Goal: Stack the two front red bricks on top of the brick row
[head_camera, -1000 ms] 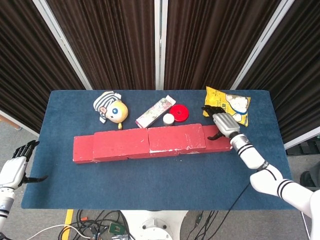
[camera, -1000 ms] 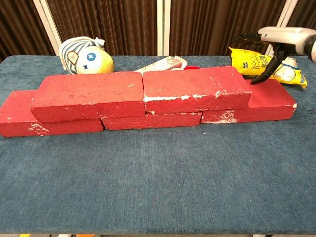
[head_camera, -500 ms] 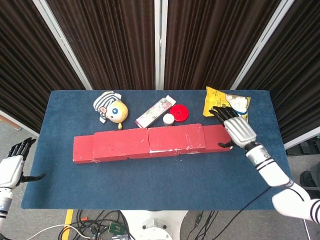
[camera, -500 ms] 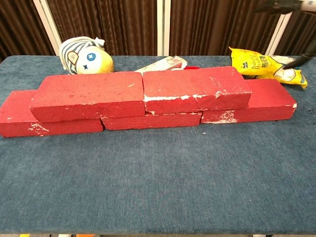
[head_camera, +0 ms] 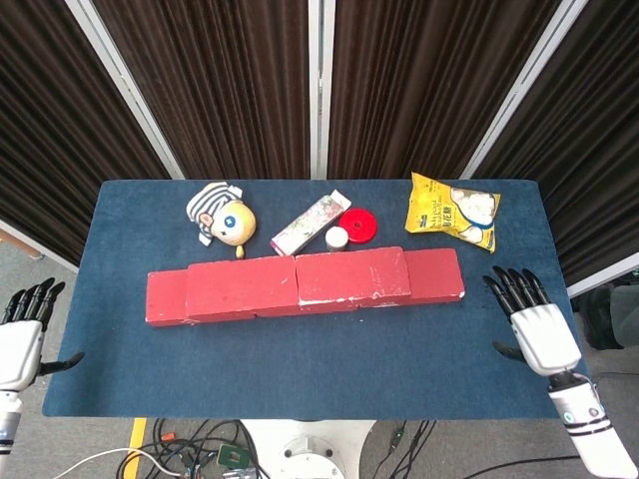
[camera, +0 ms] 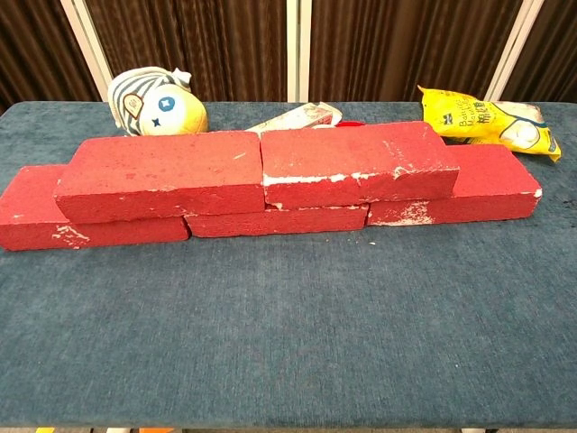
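Two red bricks lie end to end on top of a row of red bricks: the left upper brick (camera: 162, 171) (head_camera: 242, 283) and the right upper brick (camera: 356, 161) (head_camera: 352, 275). The bottom row (camera: 27, 212) sticks out at both ends, with its right end brick (camera: 491, 185) (head_camera: 435, 274) partly covered. My right hand (head_camera: 534, 324) hovers open over the table's right side, fingers spread, holding nothing. My left hand (head_camera: 22, 329) is open off the table's left front corner. Neither hand shows in the chest view.
Behind the bricks on the blue table (head_camera: 300, 359) lie a striped round-headed toy (head_camera: 222, 217), a flat printed box (head_camera: 311, 224), a red lid (head_camera: 358, 226) with a small white cap (head_camera: 336, 238), and a yellow snack bag (head_camera: 454, 209). Dark curtains hang behind.
My right hand has drawn back from the right end brick to over the table's right side and left the chest view. My left hand has shifted slightly higher.
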Motion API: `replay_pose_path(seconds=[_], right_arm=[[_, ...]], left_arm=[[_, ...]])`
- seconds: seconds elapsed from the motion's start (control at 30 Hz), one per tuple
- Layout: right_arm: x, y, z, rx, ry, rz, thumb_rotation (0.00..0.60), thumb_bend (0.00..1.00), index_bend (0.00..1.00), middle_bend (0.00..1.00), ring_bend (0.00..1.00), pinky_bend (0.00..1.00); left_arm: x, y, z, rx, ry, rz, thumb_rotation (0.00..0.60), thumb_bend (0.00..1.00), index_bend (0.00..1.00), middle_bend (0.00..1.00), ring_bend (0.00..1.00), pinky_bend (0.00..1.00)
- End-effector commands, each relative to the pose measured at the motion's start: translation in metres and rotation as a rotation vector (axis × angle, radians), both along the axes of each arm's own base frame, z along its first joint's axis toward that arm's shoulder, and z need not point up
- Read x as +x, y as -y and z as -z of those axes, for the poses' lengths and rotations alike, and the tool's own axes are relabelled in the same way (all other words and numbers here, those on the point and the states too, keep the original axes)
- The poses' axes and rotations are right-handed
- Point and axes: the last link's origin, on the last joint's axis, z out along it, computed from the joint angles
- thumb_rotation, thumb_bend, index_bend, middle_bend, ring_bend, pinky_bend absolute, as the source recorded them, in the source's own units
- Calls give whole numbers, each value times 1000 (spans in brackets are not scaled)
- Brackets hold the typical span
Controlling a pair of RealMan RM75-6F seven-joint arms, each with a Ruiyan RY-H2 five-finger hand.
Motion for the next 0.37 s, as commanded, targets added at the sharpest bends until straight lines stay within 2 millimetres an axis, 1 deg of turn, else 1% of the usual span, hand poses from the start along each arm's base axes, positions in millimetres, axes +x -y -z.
replay_pose_path(seconds=[0.03,0.2,0.37], right_arm=[[-19,-26,8,-16,28,41,600,0,0,0,0,0],[-37,-47,4,-72,34,71,600,0,0,0,0,0],[-45,-55,-3,-116,19,83,600,0,0,0,0,0]], left_arm=[[0,13,2,-3,-1,-14,600,0,0,0,0,0],[-5,32,6,-11,1,-41,600,0,0,0,0,0],[-7,40,7,2,11,-41,600,0,0,0,0,0]])
